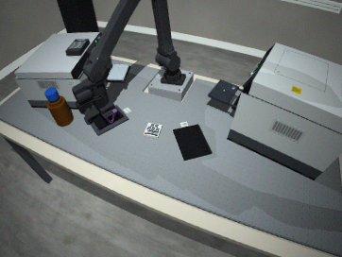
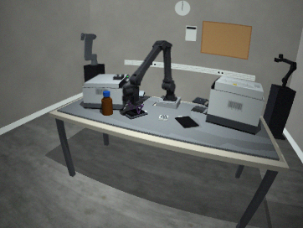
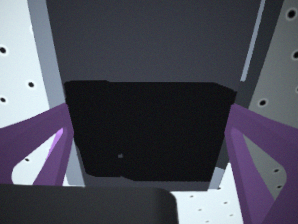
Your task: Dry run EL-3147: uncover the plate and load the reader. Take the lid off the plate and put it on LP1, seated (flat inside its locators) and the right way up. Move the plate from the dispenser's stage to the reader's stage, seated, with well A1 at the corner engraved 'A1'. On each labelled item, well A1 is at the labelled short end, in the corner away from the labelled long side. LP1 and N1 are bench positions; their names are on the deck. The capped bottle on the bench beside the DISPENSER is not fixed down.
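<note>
My gripper (image 1: 108, 116) (image 2: 135, 108) (image 3: 149, 111) has its purple fingers far apart, one at each side edge of a dark flat lid (image 3: 150, 50), and appears shut on it. The black patch across the lid looks like shadow. The lid is low over the raised dark nest (image 1: 113, 127) (image 2: 141, 115) (image 3: 48, 50) beside the bottle; any gap beneath is hidden. The nest's label is unreadable. The pale plate (image 1: 119, 72) (image 2: 141, 94) is on the dispenser's stage, partly behind the arm; its corner label cannot be read. The reader's dark stage (image 1: 225, 89) (image 2: 200, 101) shows no plate.
The brown, blue-capped bottle (image 1: 60, 112) (image 2: 107, 106) stands upright close by my wrist, on my right, before the dispenser (image 1: 49, 59) (image 2: 98, 91). A printed marker (image 1: 153, 129) and a black pad (image 1: 193, 142) (image 2: 187, 121) lie mid-deck. The reader (image 1: 283, 111) (image 2: 236, 101) is at my left.
</note>
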Controlling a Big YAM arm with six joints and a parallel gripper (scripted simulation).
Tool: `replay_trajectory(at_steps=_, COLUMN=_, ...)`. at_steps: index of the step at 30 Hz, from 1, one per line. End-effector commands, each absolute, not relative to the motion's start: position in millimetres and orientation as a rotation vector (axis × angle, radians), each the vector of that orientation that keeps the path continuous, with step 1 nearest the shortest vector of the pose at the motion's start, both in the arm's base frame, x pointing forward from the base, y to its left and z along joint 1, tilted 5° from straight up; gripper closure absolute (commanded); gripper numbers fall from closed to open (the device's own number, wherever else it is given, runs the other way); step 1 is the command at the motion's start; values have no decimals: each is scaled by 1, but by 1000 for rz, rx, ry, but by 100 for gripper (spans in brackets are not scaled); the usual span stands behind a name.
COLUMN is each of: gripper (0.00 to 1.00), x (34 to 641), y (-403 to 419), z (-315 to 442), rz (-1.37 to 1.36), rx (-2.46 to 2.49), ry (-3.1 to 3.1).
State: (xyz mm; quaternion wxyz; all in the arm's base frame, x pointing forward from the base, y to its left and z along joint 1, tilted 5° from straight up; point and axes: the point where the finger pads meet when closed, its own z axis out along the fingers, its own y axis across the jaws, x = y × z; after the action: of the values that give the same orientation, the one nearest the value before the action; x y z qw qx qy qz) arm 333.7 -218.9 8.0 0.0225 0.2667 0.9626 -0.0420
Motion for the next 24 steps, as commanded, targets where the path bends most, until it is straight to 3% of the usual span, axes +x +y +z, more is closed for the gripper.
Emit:
replay_trajectory(at_steps=1, gripper=15, x=335, y=-214, z=-4, rz=-121, rx=829, ry=2989)
replay_trajectory(at_steps=24, gripper=15, x=333, y=-218, z=-12, rz=-121, rx=829, ry=2989)
